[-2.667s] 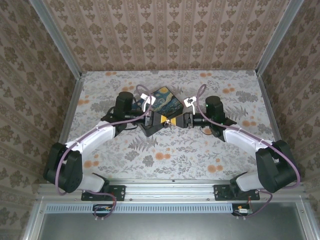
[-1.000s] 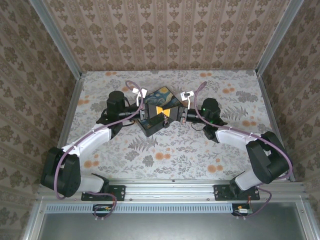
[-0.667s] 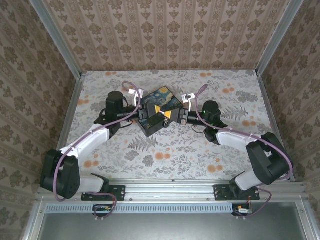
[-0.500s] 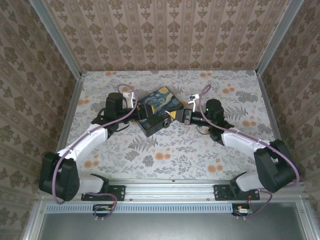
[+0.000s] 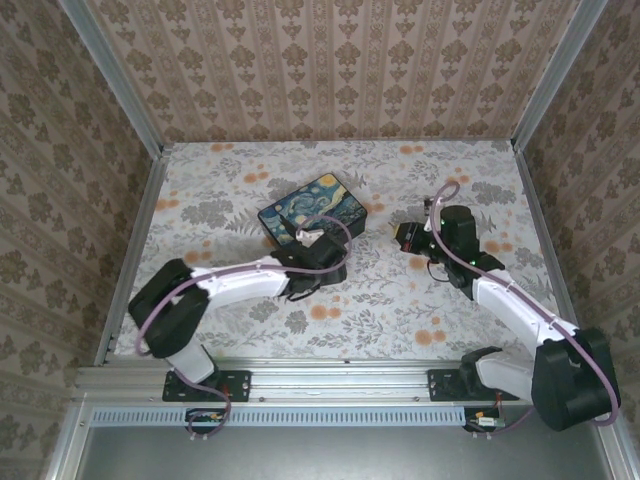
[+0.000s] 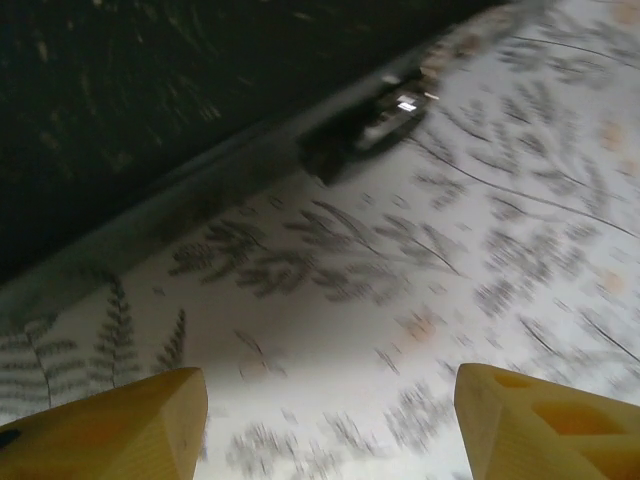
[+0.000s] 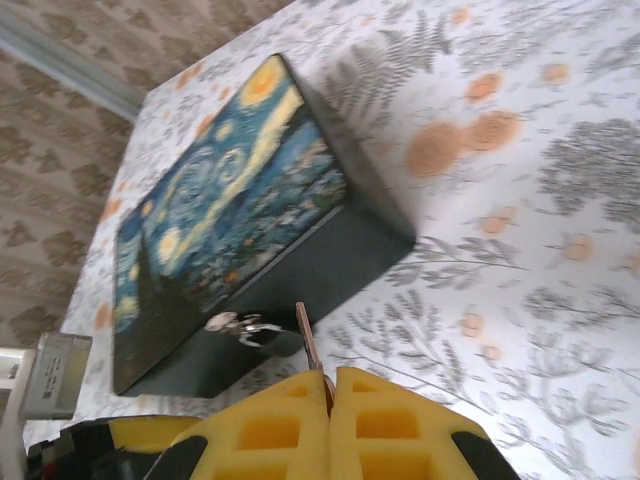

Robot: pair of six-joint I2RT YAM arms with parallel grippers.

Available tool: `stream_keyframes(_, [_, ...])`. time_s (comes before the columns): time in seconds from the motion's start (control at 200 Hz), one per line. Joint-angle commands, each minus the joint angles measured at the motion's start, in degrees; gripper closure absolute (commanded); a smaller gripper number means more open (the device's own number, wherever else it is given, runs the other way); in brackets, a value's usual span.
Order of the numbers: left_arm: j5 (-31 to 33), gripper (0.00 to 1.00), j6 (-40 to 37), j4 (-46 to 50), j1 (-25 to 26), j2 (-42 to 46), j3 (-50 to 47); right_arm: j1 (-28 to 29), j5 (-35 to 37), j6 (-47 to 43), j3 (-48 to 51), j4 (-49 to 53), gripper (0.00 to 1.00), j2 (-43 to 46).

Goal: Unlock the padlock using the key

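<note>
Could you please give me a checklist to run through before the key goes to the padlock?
1. Grip on the key by the right gripper: ok, jaws shut, blade sticking out.
2. View of the padlock at the front wall of the box: ok.
3. Tip of the key at the padlock: not ok, they are apart.
4. Hold of the left gripper on the padlock: not ok, jaws open, holding nothing.
5. Keyhole turned toward the key: cannot tell.

Top view evenly bright, shadows faint; left wrist view motion-blurred, dark along its top, 1 white glint on the padlock (image 6: 378,122); right wrist view sharper, soft shadow beside the box (image 7: 230,210).
</note>
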State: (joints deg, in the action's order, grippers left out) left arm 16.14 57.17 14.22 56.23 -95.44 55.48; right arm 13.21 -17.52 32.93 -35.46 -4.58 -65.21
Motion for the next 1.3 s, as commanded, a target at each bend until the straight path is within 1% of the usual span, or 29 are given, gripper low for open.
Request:
stream_keyframes(0.0, [9.3,0.33,2.9,-0.4,0.6,-4.0,5.9,-1.2,2.8,-1.9,0.9,2.5,1.00,1.2])
stream_keyframes(0.085, [10.7,0.32,2.5,0.2,1.2,-8.0,9.4,-2.2,0.8,-2.1,1.0,1.9,1.00,0.7])
stream_keyframes(0.215, [12.6,0.32,4.0,2.1,1.8,-13.1,14.5,-2.9,-2.3,-2.7,0.8,0.2,1.00,-1.1])
stream_keyframes(0.3, [15.4,0.33,7.7,7.1,2.2,-16.1,18.4,-3.1,-4.0,-3.1,0.4,-0.4,1.00,-2.3])
stream_keyframes(0.37, [18.3,0.34,11.4,12.2,2.5,-18.3,21.9,-3.2,-5.4,-3.5,0.4,-1.1,1.00,-3.2])
stream_keyframes(0.5, [24.3,0.36,15.6,22.0,3.6,-22.2,29.4,-3.4,-7.4,-4.2,0.6,-2.1,1.00,-4.0])
stream_keyframes(0.565, [25.8,0.36,17.7,25.6,3.9,-23.9,32.2,-3.5,-7.8,-4.6,0.7,-2.3,1.00,-4.3])
stream_keyframes(0.64, [26.0,0.36,19.4,28.5,4.0,-25.2,34.4,-4.0,-8.4,-5.0,0.7,-2.3,1.00,-4.7])
stream_keyframes(0.81, [24.6,0.36,21.3,28.9,3.7,-27.6,35.3,-5.4,-9.7,-5.4,0.7,-2.5,1.00,-5.1])
stream_keyframes(0.995, [23.3,0.37,21.1,28.7,3.1,-29.4,35.9,-6.8,-9.6,-5.5,0.7,-1.8,1.00,-5.0])
stream_keyframes(1.295, [24.2,0.42,17.9,23.7,2.4,-30.8,35.2,-7.1,-12.5,-5.0,-0.2,-3.7,1.00,-7.3])
